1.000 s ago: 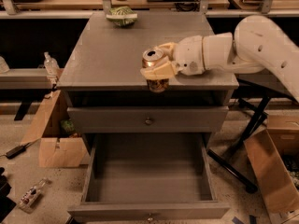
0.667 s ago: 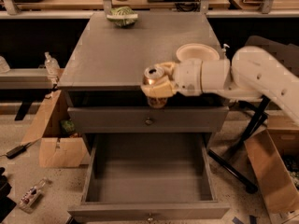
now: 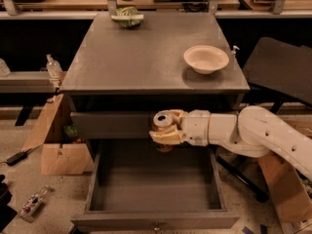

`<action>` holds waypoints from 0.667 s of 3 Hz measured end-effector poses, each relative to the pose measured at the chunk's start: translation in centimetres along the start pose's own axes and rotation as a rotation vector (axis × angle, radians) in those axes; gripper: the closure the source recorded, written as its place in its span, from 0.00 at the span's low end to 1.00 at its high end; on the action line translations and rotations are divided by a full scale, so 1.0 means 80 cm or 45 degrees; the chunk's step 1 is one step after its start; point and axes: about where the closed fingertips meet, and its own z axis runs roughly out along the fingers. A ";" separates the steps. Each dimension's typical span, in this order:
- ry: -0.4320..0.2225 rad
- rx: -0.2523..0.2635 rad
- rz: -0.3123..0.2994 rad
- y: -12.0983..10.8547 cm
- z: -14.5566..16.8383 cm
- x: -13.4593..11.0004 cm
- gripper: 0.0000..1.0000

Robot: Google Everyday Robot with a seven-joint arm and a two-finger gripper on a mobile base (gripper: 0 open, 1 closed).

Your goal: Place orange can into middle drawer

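My gripper (image 3: 165,127) is shut on the orange can (image 3: 162,122), whose silver top faces up. It holds the can upright in front of the closed upper drawer (image 3: 109,125) and above the back of the open middle drawer (image 3: 153,186). The drawer's deep grey box is pulled out toward the camera, with its small knob (image 3: 156,225) at the front edge. My white arm (image 3: 253,133) reaches in from the right.
A white bowl (image 3: 205,58) sits on the right of the grey cabinet top (image 3: 146,52). A green-and-white object (image 3: 127,16) lies at the back. Cardboard boxes (image 3: 53,145) stand at the left, another at the right. A dark chair (image 3: 278,72) is at the right.
The gripper has carried the can down from the cabinet top's front edge to in front of the upper drawer, over the open middle drawer. The bowl is now uncovered.
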 end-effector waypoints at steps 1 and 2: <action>-0.027 0.021 -0.060 0.007 0.042 0.084 1.00; -0.038 0.033 -0.095 0.007 0.074 0.142 1.00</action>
